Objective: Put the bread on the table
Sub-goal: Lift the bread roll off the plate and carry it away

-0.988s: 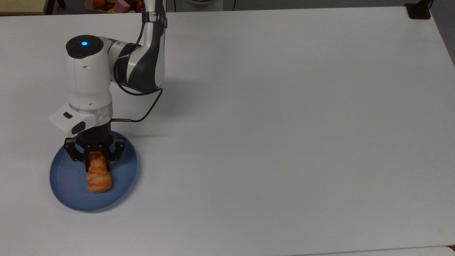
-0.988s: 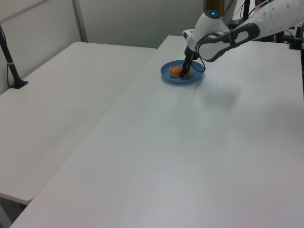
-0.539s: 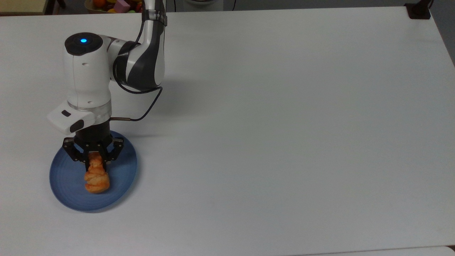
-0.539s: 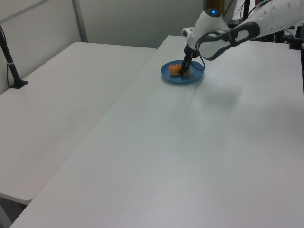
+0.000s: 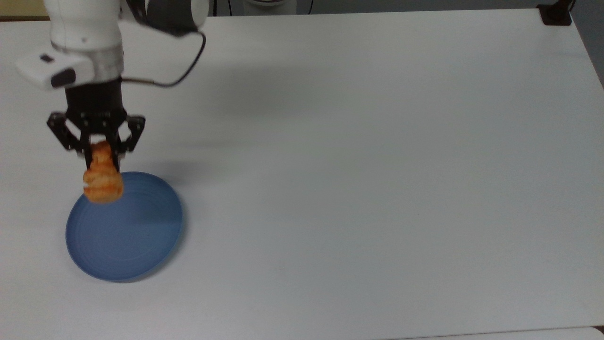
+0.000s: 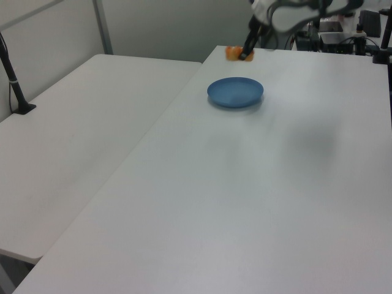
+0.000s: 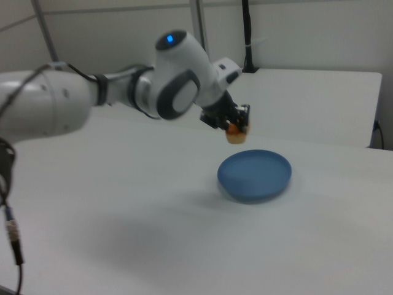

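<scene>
The bread point(image 5: 102, 182), a golden-orange ridged roll, hangs in the air with my gripper point(image 5: 100, 153) shut on its upper end. It is well above the white table point(image 5: 358, 156), over the far rim of the bare blue plate point(image 5: 124, 227) in the top view. In the left view the bread point(image 6: 233, 53) is held by my gripper point(image 6: 247, 54) high above and beyond the plate point(image 6: 235, 92). The right view shows my gripper point(image 7: 236, 126) holding the bread point(image 7: 234, 134) clear above the plate point(image 7: 254, 175).
A second white table point(image 6: 73, 135) adjoins at the left view's left. A black clamp post point(image 5: 556, 13) stands at the table's far right corner in the top view. Open tabletop spreads to the right of the plate.
My gripper has lifted the bread off the plate and risen high, shifting up the top view. The plate now lies bare.
</scene>
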{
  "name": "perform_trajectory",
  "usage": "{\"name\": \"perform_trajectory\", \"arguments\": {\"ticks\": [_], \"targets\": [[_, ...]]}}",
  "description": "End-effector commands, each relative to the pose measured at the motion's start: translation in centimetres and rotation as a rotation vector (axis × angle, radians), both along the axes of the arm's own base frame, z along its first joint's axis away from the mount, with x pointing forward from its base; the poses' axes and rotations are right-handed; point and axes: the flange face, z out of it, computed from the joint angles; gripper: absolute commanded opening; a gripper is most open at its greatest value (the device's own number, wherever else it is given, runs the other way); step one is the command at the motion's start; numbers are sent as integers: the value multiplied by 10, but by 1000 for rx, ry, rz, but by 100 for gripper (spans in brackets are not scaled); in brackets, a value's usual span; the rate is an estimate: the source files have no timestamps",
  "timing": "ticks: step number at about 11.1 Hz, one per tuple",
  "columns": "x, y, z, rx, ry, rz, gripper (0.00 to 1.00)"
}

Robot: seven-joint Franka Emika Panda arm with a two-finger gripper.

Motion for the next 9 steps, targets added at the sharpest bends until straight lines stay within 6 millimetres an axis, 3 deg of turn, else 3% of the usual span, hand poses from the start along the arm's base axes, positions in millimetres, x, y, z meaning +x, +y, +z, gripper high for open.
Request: {"name": "perform_trajectory", "arguments": {"ticks": [1,5,7,9], "targets": [[-72,14,63,65,188,-9,39],[-154,29,91,98,233,-1,39],[-171,22,81,111,275,-18,39],[-186,-14,63,117,314,-71,39]]}}
